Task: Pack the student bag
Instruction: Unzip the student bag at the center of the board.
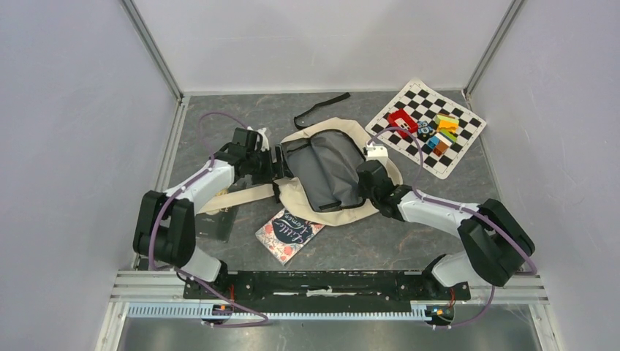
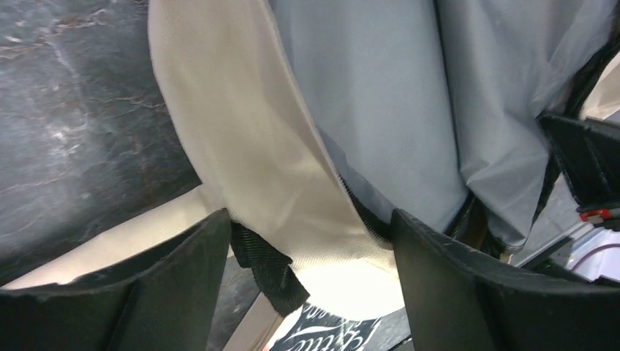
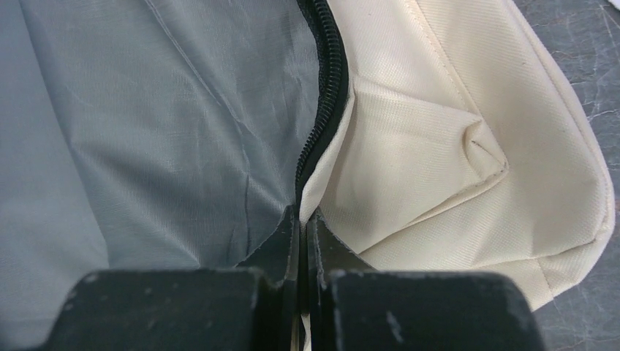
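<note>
The student bag (image 1: pixel 330 213), a cream canvas backpack, lies flat in the middle of the table with its grey lining (image 1: pixel 322 172) facing up. My left gripper (image 1: pixel 276 167) is at the bag's left edge. Its fingers stand wide apart, open (image 2: pixel 311 219), astride the cream rim (image 2: pixel 234 131) and a black strap end (image 2: pixel 267 267). My right gripper (image 1: pixel 361 181) is at the bag's right edge. It is shut (image 3: pixel 302 216) on the rim of the bag, right where the black zipper (image 3: pixel 322 110) meets the cream cloth (image 3: pixel 439 146).
A floral book (image 1: pixel 289 234) lies in front of the bag, and its dark cover shows under the left fingers (image 2: pixel 336 333). A dark flat object (image 1: pixel 216 223) lies under the left arm. At the back right lies a checkered mat (image 1: pixel 468 142) with coloured blocks (image 1: pixel 439 131). A loose black strap (image 1: pixel 318 110) lies behind the bag.
</note>
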Tool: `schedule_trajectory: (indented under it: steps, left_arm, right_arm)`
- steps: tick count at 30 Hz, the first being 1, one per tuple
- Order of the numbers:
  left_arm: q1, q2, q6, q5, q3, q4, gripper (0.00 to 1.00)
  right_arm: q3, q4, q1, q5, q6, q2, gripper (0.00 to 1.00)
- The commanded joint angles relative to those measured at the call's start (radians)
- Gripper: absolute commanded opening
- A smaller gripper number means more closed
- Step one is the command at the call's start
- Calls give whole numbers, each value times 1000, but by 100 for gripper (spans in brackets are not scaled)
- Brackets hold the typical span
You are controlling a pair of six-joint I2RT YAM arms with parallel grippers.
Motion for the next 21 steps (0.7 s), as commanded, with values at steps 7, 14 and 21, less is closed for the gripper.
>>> schedule_trajectory:
  steps: [7, 14, 21]
  left_arm:
    - [-16, 236, -46, 37, 247, 48, 10]
    - [-14, 425, 1, -18, 503, 52, 2]
    - [-14, 373, 14, -65, 485, 41, 71]
  right_arm:
    - [76, 19, -68, -29, -27, 50, 0]
    - [164, -7, -158, -159, -61, 111, 6]
    - [284, -122, -232, -309, -163, 154, 32]
